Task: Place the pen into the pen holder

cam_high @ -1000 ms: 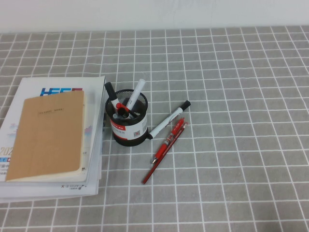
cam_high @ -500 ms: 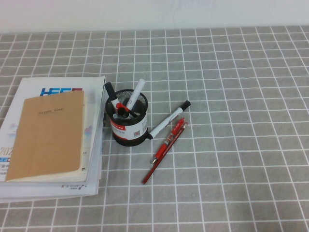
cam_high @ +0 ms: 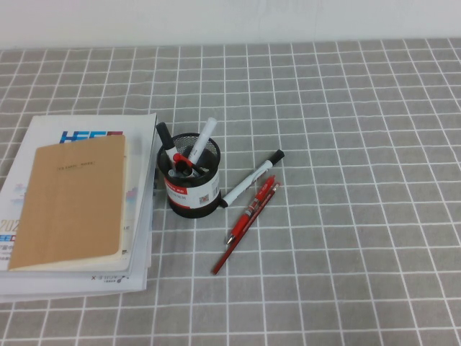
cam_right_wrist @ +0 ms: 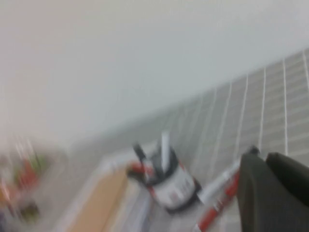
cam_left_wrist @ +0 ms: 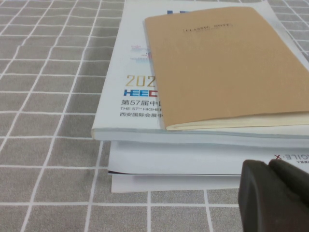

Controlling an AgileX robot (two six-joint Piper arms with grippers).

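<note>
Gridded cloth (cam_high: 360,216); left gripper (cam_left_wrist: 277,193) and right gripper (cam_right_wrist: 270,193) empty.

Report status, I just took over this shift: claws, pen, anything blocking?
Left claw by the book stack, right claw above the table; neither holds anything. Pen lies beside pen holder. White marker and thin red stick flank it.

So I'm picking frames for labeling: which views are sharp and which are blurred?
High view: sharp, pen and pen holder crisp. Left wrist view: sharp, left gripper by the books. Right wrist view: smeared, right gripper a dark shape.
</note>
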